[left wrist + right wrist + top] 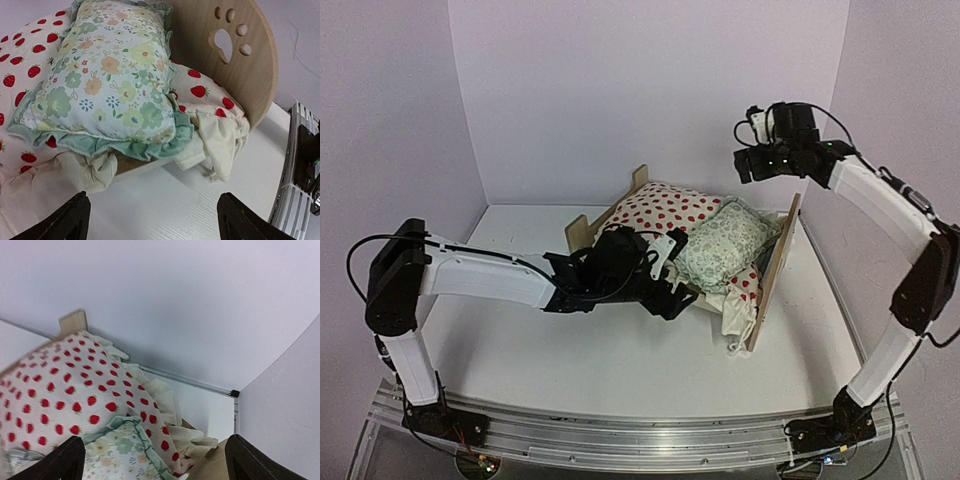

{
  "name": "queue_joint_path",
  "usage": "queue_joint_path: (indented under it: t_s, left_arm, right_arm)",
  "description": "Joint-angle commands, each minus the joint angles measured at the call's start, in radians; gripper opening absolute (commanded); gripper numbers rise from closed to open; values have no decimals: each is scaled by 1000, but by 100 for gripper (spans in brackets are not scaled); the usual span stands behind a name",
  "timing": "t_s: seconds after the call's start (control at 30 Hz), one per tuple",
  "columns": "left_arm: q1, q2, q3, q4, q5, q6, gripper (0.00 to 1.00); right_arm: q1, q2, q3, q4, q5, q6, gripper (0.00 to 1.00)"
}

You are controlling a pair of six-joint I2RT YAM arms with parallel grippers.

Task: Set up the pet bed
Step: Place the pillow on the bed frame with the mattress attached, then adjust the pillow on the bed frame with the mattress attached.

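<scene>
The pet bed (pixel 778 265) stands mid-table, its light-wood arched headboard (pixel 250 75) with a paw-print cutout at the right end and its low footboard (pixel 582 232) at the left. A cream red-dotted cushion (pixel 665 208) fills the bed. A green floral frilled pillow (pixel 725 243) lies on the cushion against the headboard. My left gripper (pixel 675 290) hovers low over the table beside the bed's near side; in its wrist view the left gripper (pixel 152 220) is open and holds nothing. My right gripper (pixel 748 165) is raised above the bed's back right corner, open and empty, as the right gripper (pixel 155 460) shows.
The cushion's cream frill (pixel 738 320) spills over the bed's near side by the headboard. White walls enclose the table (pixel 570 350) on three sides, and the back right corner (pixel 234 393) is near my right arm. A metal rail (pixel 640 440) runs along the front edge.
</scene>
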Motion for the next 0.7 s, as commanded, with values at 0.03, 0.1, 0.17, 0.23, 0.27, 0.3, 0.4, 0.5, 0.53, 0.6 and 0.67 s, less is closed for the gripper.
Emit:
queue_joint_path:
  t_s: [0.03, 0.1, 0.17, 0.23, 0.27, 0.3, 0.4, 0.5, 0.53, 0.6, 0.67]
  left_arm:
    - [48, 174, 195, 22, 103, -1, 85]
    - [47, 216, 237, 30, 121, 3, 83]
    - [48, 258, 287, 23, 132, 5, 82]
    - [48, 309, 348, 2, 156, 9, 77]
    - [48, 326, 365, 6, 170, 6, 75]
    - [48, 343, 374, 17, 189, -1, 74]
    - [41, 368, 386, 62, 237, -26, 67]
    - [13, 372, 411, 70, 231, -12, 65]
    - [2, 370, 421, 72, 233, -7, 65]
    - [-19, 367, 438, 72, 235, 1, 65]
    - [-35, 362, 451, 78, 237, 4, 65]
  right_arm:
    - [1, -234, -171, 69, -196, 299, 98]
    - [2, -301, -230, 72, -216, 331, 98]
    - [3, -372, -281, 79, -228, 349, 98]
    - [2, -446, -335, 92, -263, 355, 98]
    - [2, -475, -357, 98, -272, 360, 98]
    - [2, -499, -378, 104, -278, 365, 98]
    - [2, -560, -421, 108, -279, 368, 98]
    - [3, -596, -438, 109, -280, 368, 98]
    - [1, -604, -442, 108, -281, 368, 98]
    - [2, -611, -447, 108, -288, 375, 98]
    - [3, -614, -455, 108, -300, 386, 98]
